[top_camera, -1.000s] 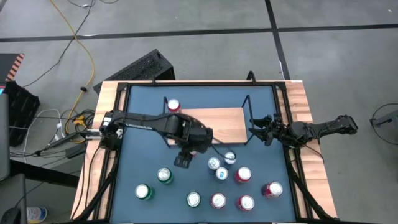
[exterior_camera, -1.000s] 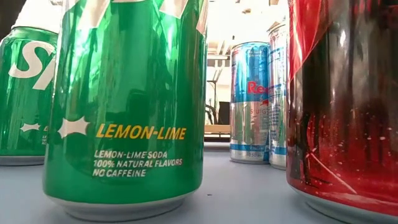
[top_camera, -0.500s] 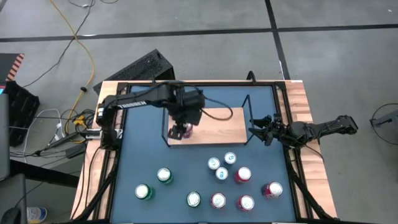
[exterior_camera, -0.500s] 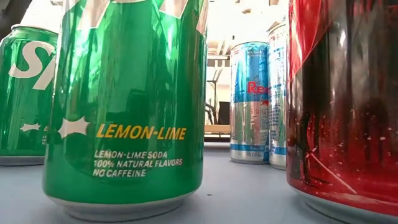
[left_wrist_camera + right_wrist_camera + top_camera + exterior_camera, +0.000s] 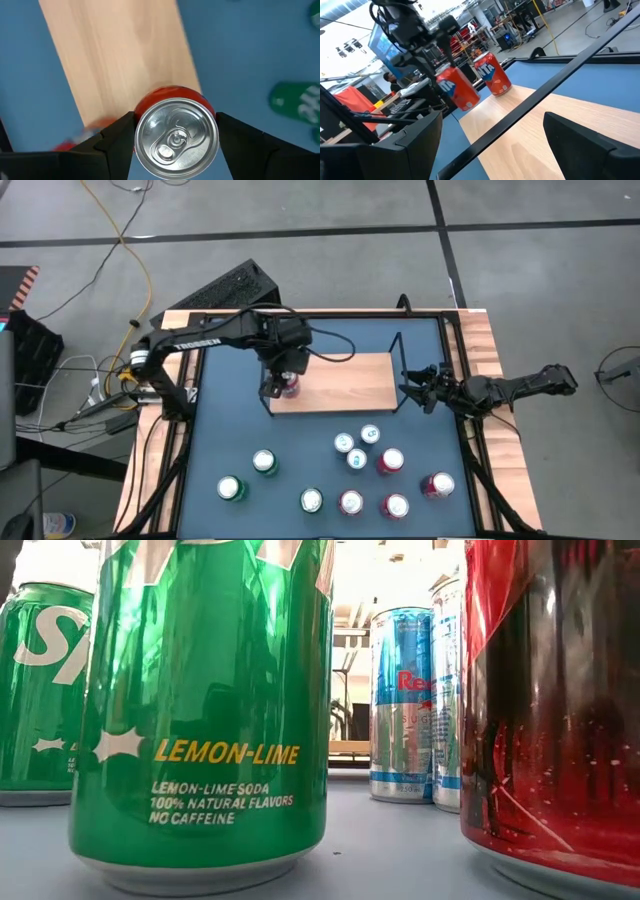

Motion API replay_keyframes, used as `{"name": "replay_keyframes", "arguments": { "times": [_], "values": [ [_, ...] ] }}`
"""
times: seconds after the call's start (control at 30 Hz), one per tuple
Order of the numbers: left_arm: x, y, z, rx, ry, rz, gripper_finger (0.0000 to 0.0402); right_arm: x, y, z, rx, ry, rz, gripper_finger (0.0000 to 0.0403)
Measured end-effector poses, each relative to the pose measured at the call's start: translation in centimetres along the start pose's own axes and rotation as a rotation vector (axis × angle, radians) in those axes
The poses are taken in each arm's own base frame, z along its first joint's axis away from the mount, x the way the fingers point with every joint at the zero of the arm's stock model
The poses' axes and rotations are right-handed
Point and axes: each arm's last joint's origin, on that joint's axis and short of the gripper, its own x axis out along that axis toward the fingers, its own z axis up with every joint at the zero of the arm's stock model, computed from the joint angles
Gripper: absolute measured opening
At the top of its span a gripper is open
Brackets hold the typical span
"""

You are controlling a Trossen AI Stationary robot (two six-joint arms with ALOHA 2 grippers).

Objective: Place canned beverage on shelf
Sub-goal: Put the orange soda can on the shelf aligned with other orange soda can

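A red can [image 5: 176, 136] with a silver top and pull tab is held upright between the two dark fingers of the left gripper [image 5: 284, 384], which are closed against its sides. From above, the can is seen at the left end of the shelf [image 5: 345, 380], a low pale wooden board with thin black wire frames at both ends, lying on the dark blue table [image 5: 420, 340]; whether the can rests on the board or hangs just over it cannot be told. The can's top, its red shoulder and the wood grain beside it are given by the left wrist view. In the right wrist view the same can [image 5: 457, 88] is seen from the side, showing white lettering on the red wall, and a second red can [image 5: 492, 74] is revealed standing on the board just behind it; in the overhead view that second can is hidden under the left arm. The right gripper [image 5: 421, 389] is held at the shelf's right end, its fingers spread wide and empty. Nearer the front of the table, ten more cans are seen from above, green [image 5: 264, 462], red [image 5: 390, 461] and slim blue-and-silver [image 5: 345, 443]. In the low view can walls are shown: two green lemon-lime cans [image 5: 200, 710], a red one [image 5: 550, 700] and, farther back, two blue-and-silver ones [image 5: 402, 705].
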Motion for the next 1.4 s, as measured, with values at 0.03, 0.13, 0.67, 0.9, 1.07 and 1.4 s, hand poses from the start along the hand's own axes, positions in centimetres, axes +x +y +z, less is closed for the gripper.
{"name": "replay_keyframes", "arguments": {
  "times": [0.03,0.13,0.67,0.9,1.07,1.4],
  "values": [
    [0.2,0.1,-0.5,-0.012,0.008,0.009,0.0234,0.0,0.0,0.0,0.000,0.000,0.000,0.0347],
    [0.3,0.4,-1.4,-0.034,-0.014,0.036,0.0234,0.0,0.0,0.0,0.000,0.000,0.000,0.0347],
    [0.4,1.0,-2.3,-0.017,-0.033,0.055,0.0235,0.0,0.0,0.0,0.002,-0.001,-0.003,0.0347],
    [0.3,1.6,-2.5,0.003,-0.034,0.061,0.0236,0.0,0.0,0.0,0.002,-0.001,-0.003,0.0347],
    [0.3,1.7,-2.5,0.002,-0.043,0.073,0.0236,0.0,0.0,0.0,0.002,-0.001,-0.003,0.0347],
    [2.2,1.4,-3.2,-0.034,0.012,0.037,0.0236,0.0,0.0,0.0,0.000,-0.001,-0.003,0.0347]
  ]
}}
